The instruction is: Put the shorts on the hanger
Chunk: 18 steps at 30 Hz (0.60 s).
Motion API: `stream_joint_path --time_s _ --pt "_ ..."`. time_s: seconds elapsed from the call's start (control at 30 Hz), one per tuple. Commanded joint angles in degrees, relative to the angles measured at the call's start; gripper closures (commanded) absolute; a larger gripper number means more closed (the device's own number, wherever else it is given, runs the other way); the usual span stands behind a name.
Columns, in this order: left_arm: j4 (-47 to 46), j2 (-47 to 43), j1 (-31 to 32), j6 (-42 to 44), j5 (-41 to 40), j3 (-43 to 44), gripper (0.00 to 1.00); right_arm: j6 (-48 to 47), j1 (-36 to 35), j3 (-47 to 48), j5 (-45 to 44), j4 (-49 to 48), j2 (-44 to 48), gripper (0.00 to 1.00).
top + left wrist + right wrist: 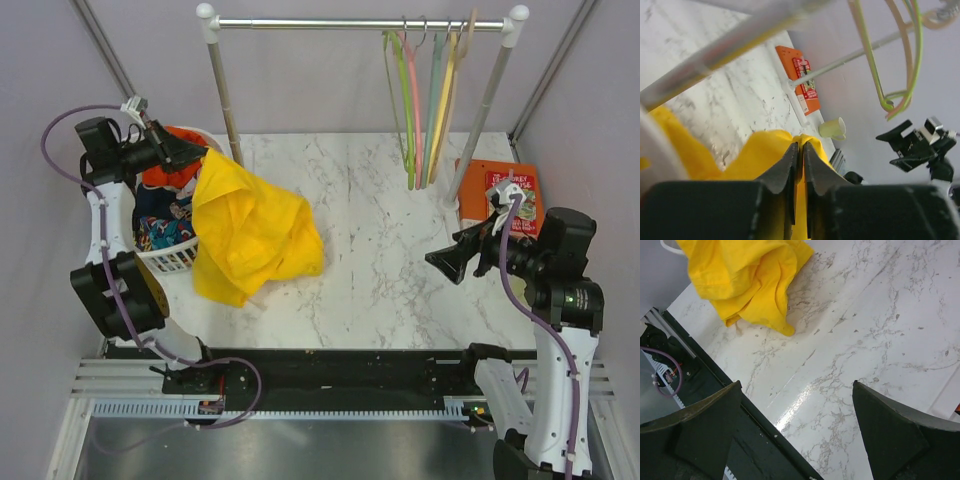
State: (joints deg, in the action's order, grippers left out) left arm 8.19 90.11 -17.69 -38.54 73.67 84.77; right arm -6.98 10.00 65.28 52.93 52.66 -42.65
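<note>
The yellow shorts (250, 232) hang from my left gripper (196, 152) at the basket's rim and spill down onto the marble table. In the left wrist view my left gripper (800, 146) is shut on a fold of the shorts (752, 155). The shorts also show at the top left of the right wrist view (747, 277). The light green hanger (402, 100) hangs on the rack rail at the back with other hangers; it also shows in the left wrist view (875, 65). My right gripper (440, 262) is open and empty above the table's right side, jaws wide apart (796, 385).
A white laundry basket (172, 258) with patterned and orange-red clothes stands at the left. The clothes rack (360, 23) spans the back, with pink, mint-grey and yellow hangers (430, 100). An orange box (500, 195) lies at the right by the rack's leg.
</note>
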Motion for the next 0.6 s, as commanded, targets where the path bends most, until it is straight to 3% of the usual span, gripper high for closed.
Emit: stream_joint_path --time_s 0.0,0.03,0.1,0.17,0.2,0.3,0.37,0.4,0.43,0.47,0.57 --pt "22.45 4.37 -6.2 22.17 0.25 6.53 0.75 -1.72 0.28 -0.85 1.04 0.16 0.55 0.02" --pt "25.19 4.99 -7.95 24.81 -0.36 10.46 0.6 -1.72 0.2 -1.2 1.13 0.33 0.64 0.02" --pt "31.35 5.0 -8.85 31.93 -6.41 14.88 0.46 -1.63 0.28 -1.64 0.95 0.25 0.73 0.02" --pt "33.64 3.6 -7.45 38.25 -9.84 21.12 0.21 -1.02 0.28 -2.69 1.04 -0.02 0.56 0.02" --pt "36.35 1.24 -5.88 46.72 -14.21 22.79 0.19 -0.58 0.2 -3.05 0.86 -0.45 0.29 0.02" --pt "46.53 -3.78 8.07 70.65 -26.88 25.36 0.15 0.13 0.28 -3.93 0.6 -0.37 -0.67 0.02" --pt "48.15 -10.46 23.52 83.99 -37.21 17.39 0.12 0.56 0.28 -4.45 0.34 -0.37 -1.03 0.02" --pt "48.59 -12.65 28.63 87.2 -40.85 13.7 0.12 1.0 0.28 -4.72 0.25 -0.46 -1.38 0.02" --pt "48.77 -15.37 38.51 90.11 -44.37 6.1 0.12 1.27 0.2 -5.15 0.25 -0.63 -1.55 0.02" --pt "48.68 -16.36 43.13 94.23 -51.54 2.45 0.13 1.53 0.28 -5.51 0.16 -0.72 -1.73 0.02" --pt "45.79 -17.33 56.69 97.86 -59.58 -8.46 0.15 3.2 0.28 -6.56 -0.45 -1.6 -2.34 0.02"
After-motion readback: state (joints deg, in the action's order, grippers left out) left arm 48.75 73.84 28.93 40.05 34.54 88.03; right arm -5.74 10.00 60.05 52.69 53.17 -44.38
